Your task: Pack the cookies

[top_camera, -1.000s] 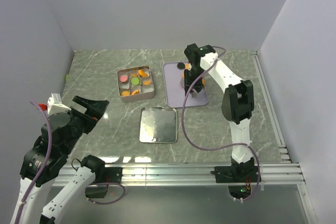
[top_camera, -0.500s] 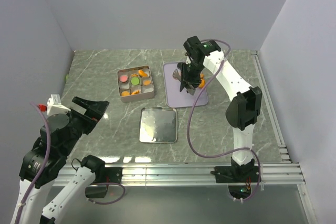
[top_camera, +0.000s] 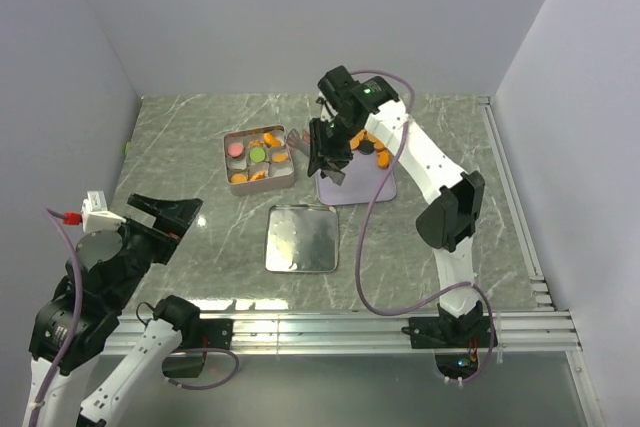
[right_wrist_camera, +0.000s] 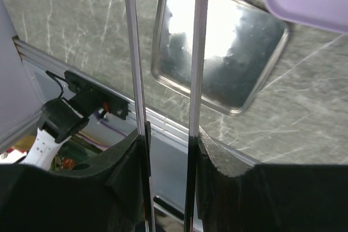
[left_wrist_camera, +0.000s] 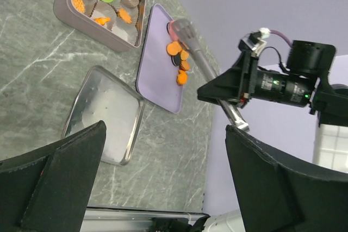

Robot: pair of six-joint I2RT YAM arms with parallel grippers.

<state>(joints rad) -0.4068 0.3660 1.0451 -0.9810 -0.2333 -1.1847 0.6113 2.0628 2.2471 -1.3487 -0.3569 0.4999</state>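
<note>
cookies lie loose on the lavender tray; others sit in the tin beside it. right fingers, partly closed, clamp metal tongs for the transfer; left fingers gape wide, empty.

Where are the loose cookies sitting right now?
The loose cookies lie on the lavender tray, along its right side. In the top view that is just right of the open tin, partly hidden by the right arm.
</note>
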